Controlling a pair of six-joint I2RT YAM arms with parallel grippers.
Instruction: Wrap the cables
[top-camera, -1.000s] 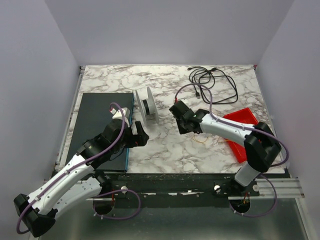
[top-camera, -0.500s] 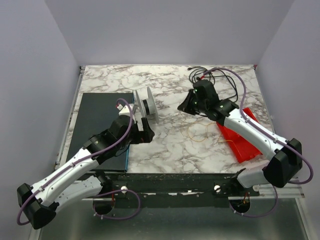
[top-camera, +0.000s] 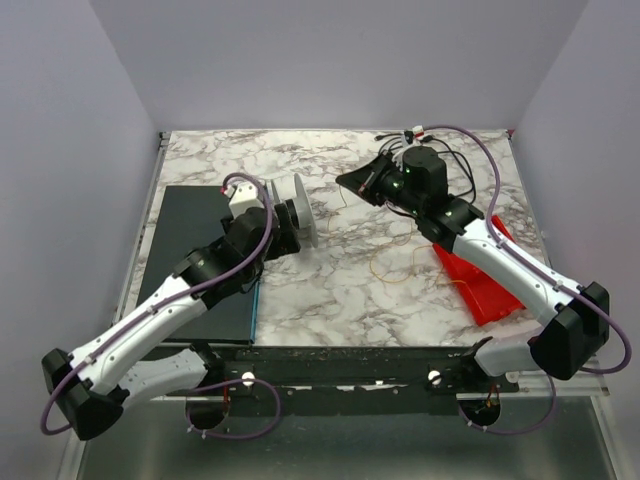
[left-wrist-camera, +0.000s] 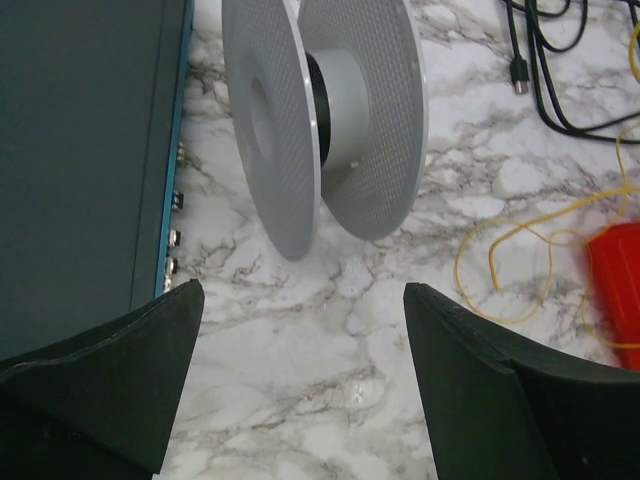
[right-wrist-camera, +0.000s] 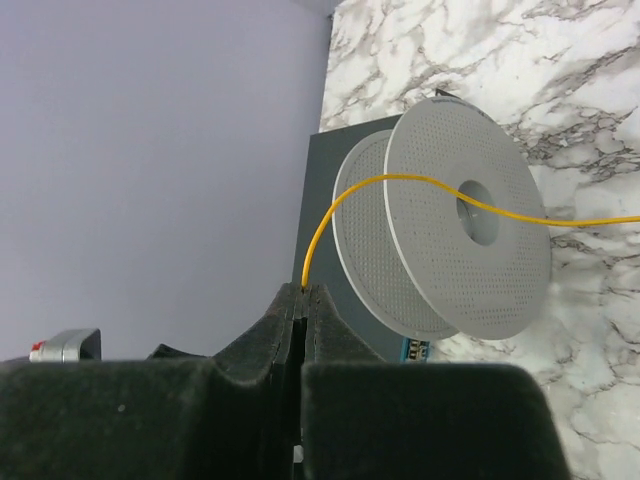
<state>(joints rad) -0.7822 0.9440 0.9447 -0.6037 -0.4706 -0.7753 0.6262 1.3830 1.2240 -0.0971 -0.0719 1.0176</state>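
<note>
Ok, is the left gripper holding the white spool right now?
No, the left gripper is open, and the white spool stands ahead of it, touching neither finger.

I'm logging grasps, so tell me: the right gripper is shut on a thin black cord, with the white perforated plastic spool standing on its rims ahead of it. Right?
Not black: the thin cord pinched in the shut right gripper is yellow, as the right wrist view shows. The white perforated plastic spool does stand on its rims ahead of it.
</note>
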